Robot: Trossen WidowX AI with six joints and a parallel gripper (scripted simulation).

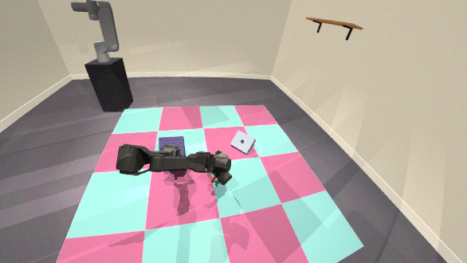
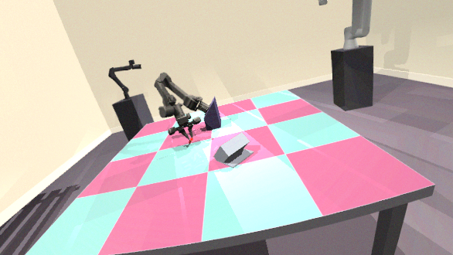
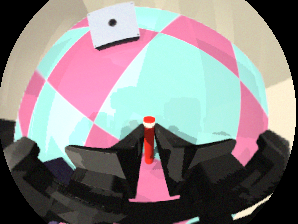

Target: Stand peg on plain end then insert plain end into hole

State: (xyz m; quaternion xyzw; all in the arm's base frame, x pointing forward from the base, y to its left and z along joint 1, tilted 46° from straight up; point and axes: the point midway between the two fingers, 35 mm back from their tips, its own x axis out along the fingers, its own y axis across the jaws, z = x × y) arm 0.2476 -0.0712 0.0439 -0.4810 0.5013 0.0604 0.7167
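A red peg (image 1: 213, 179) (image 2: 191, 139) (image 3: 149, 145) is held between the fingertips of my gripper (image 2: 190, 141) (image 3: 149, 125), which is shut on it. In the wrist view the end with the white band (image 3: 149, 124) is uppermost, just above the fingertips, and the plain end is lower, between the fingers. In the top view the peg looks slanted; whether it touches the table is too small to tell. The pale grey sloped panel (image 1: 248, 147) (image 2: 235, 146) (image 3: 125, 33) stands away from the gripper. Its dark hole (image 1: 242, 141) (image 3: 112, 22) is empty; the exterior view does not show the hole.
A dark purple wedge-like block (image 1: 171, 141) (image 2: 213, 119) (image 3: 58, 169) stands close beside the arm, partly hidden by it in the top view. The table (image 1: 183, 243) (image 2: 154, 216) has a pink and turquoise checked top. Other arms on black pedestals stand off the table.
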